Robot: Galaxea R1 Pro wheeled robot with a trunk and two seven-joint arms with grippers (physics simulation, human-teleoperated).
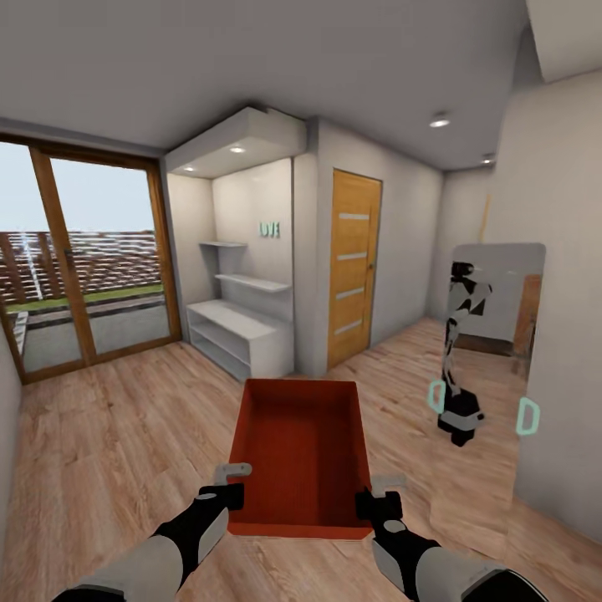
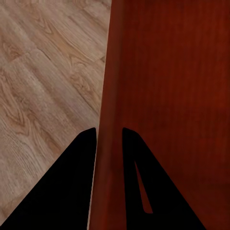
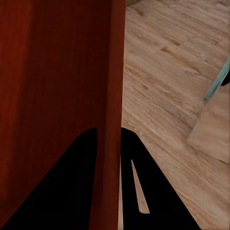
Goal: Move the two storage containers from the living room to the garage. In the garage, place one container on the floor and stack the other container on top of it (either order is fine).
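Left end effector [image 1: 227, 493] and right end effector [image 1: 378, 499] each clamp opposite side walls of the storage container [image 1: 303, 443] between them, above wood floor [image 1: 109, 435].

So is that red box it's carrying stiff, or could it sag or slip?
The storage container probably is stiff: its walls look straight while the left gripper and right gripper pinch opposite side walls. It looks empty, so likely light. The smooth walls might slip.

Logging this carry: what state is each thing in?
Container: empty, held level above the wood floor.
Left gripper: shut on the container's left wall.
Right gripper: shut on its right wall.
Wooden door: closed.
Glass doors: closed.
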